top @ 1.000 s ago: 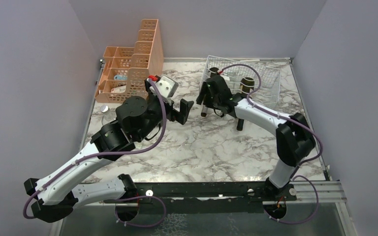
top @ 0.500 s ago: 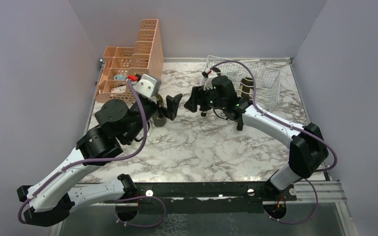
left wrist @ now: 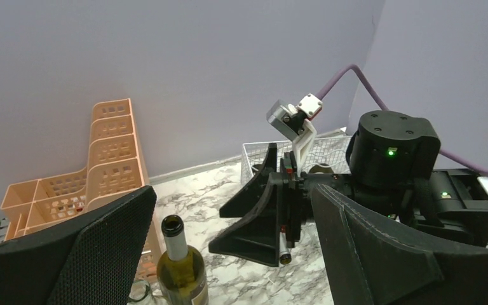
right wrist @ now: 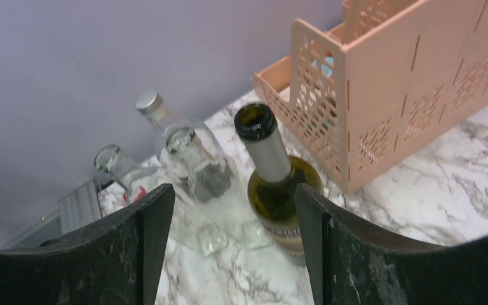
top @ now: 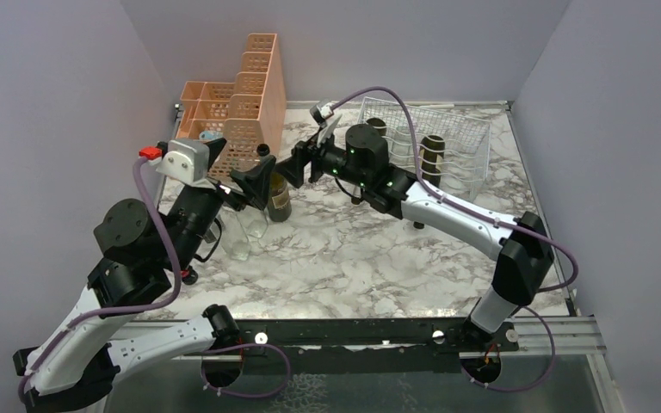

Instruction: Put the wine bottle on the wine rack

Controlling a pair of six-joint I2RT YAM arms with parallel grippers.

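While I am watching from the overhead camera, the left gripper [top: 255, 179] and the right gripper [top: 296, 166] are facing each other tip to tip, and the wine bottle [top: 278, 196] is standing upright on the marble table [top: 353, 249] just below and between them. Both sets of jaws are standing wide apart and neither is clamping anything. Through the right wrist camera I am looking down the gap between the right jaws: the bottle is sitting ahead of the tips with its open dark mouth pointing up, nearer the right finger than the left, and no pad is touching it. Through the left wrist camera the same bottle is showing low in the gap between the left jaws, closer to the left finger, while the right gripper is hanging just beyond the tips. To the left of the right jaws' line, some clear glass bottles [right wrist: 194, 168] are crowding close beside the wine bottle, one of them wearing a silver cap. To the right of that line, the peach organizer [right wrist: 406, 95] is standing just beside the wine bottle. The wire rack [top: 465, 142] is sitting behind the right gripper, well apart from the bottle, and two dark things are standing in it, though I cannot tell what they are.
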